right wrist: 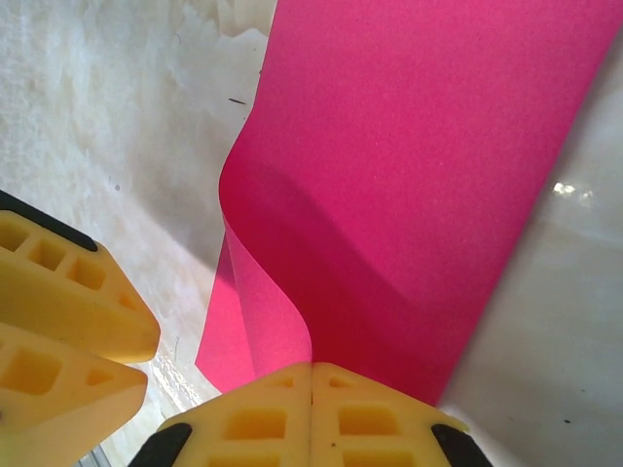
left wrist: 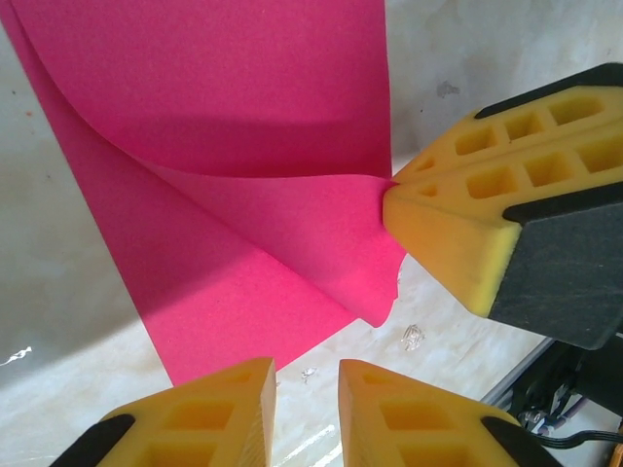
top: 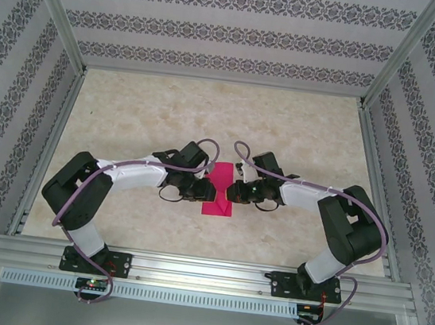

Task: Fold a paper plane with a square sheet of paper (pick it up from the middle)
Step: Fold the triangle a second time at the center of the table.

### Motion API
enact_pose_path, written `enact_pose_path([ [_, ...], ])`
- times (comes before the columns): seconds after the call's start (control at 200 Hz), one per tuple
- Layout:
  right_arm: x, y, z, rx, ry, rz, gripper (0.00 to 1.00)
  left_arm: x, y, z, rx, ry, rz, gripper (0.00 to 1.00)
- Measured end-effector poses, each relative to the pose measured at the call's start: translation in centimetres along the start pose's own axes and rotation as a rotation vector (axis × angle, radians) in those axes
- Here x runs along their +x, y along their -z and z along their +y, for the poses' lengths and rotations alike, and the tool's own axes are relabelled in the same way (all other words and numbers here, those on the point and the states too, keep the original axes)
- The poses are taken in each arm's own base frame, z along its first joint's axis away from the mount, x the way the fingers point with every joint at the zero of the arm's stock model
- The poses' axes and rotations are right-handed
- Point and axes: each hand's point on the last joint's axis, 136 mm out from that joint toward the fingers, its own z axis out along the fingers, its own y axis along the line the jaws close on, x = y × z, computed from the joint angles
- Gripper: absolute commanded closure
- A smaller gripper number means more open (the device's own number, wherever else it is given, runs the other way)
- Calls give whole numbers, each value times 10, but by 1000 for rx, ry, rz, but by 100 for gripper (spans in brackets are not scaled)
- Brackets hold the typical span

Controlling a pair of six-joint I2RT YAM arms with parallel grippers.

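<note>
The right fingers pinch a raised edge of the square sheet of paper, the one sheet, curled in the middle of the table. The left fingers, narrowly parted and empty, hover just beside it.

The square sheet of paper is cut off by the left wrist view's top edge.

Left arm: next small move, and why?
Probably ease the left gripper forward onto the near edge of the pink paper and close. Its jaws stand slightly apart with nothing between them, while the right gripper pinches a curled-up fold.
</note>
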Motion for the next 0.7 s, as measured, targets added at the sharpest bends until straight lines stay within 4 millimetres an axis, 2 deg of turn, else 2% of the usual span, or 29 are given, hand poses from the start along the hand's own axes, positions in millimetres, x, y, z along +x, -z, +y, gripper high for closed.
enact_pose_path([
  [0.25, -11, 2, -5, 0, -36, -49, 98, 4, -6, 2, -33, -1, -7, 74],
  [0.48, -6, -2, -10, -4, -86, -69, 97, 5, -11, 3, -30, 7, -15, 74],
  [0.699, -9, -1, -9, -8, -91, -82, 99, 12, -16, 17, -67, 20, -13, 74],
])
